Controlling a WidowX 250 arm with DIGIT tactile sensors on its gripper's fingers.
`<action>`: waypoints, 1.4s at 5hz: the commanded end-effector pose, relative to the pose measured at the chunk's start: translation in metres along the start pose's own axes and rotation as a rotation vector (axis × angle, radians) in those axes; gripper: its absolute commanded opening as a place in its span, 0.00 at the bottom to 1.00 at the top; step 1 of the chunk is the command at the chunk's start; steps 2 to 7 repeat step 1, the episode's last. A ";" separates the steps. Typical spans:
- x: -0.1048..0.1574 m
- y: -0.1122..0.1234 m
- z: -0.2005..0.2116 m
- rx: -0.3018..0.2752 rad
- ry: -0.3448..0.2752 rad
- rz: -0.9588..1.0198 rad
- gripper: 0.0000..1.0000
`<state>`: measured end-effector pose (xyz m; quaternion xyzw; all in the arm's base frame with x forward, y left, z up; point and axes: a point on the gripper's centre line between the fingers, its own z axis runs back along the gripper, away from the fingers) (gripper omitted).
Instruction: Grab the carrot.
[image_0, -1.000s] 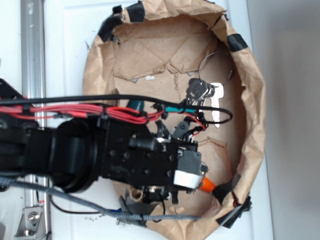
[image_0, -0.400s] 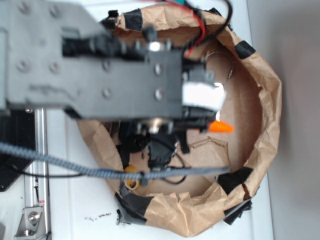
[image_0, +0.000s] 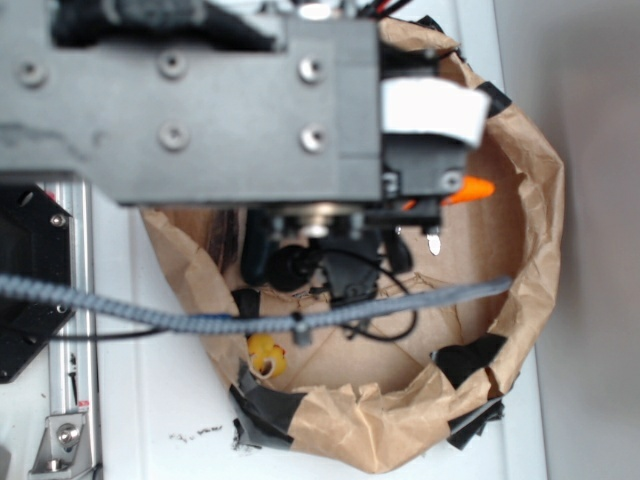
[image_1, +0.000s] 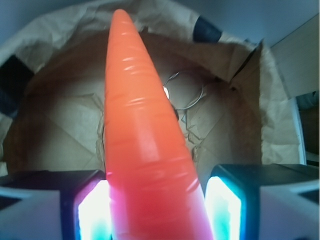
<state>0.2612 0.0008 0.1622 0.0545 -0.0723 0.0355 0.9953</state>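
Pincer (image_1: 159, 210) clamped on carrot (image_1: 142, 130), thick end between the pads, long axis running straight out ahead w/ tip toward top of wrist frame. Carrot raised above paper-lined basket (image_0: 535, 200); grab looked done.

White tabletop (image_0: 150, 400), metal rail (image_0: 75, 300) (left edge), grey wall (image_0: 590, 100), soft light

Carrot (image_1: 145, 150) clamped between gripper (image_1: 157, 212) fingers, above paper bowl (image_0: 530, 230); keys (image_1: 185, 95) below, seemingly on bowl floor.
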 end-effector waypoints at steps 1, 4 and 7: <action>-0.002 -0.007 0.000 0.025 -0.025 0.071 0.00; -0.002 -0.007 0.000 0.025 -0.025 0.071 0.00; -0.002 -0.007 0.000 0.025 -0.025 0.071 0.00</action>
